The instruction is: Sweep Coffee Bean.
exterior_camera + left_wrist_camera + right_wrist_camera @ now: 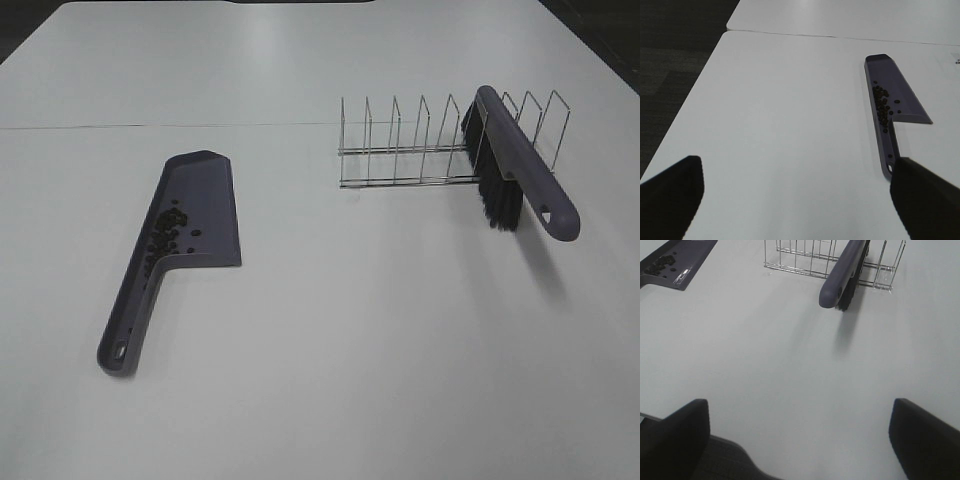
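The left gripper (pixel 795 200) hangs above the white table (pixel 330 340) with its two dark fingers (pixel 670 192) spread wide apart and nothing between them; it sits just short of the handle end of the purple dustpan (pixel 892 107). The right gripper (pixel 800 440) likewise hovers over bare tabletop near the table's edge, its fingers (pixel 925 435) far apart and empty, well away from the brush (pixel 842 270). Neither arm shows in the high view. The dustpan (pixel 190 225) lies flat on the left part of the table, its long axis running diagonally: the handle points toward the near left corner and the wide scoop points away, toward the far side. The coffee beans (pixel 165 235) lie inside the pan, gathered in a loose cluster along the left wall of the scoop and trailing down to where the scoop narrows into the handle; a few sit slightly apart toward the middle of the pan floor. To the right, well apart from the dustpan, a wire rack (pixel 420 150) stands on the table. The brush (pixel 520 170) leans across the rack's right part, tilted, its black bristles (pixel 497 205) hanging down to the tabletop and its handle end pointing toward the near right.
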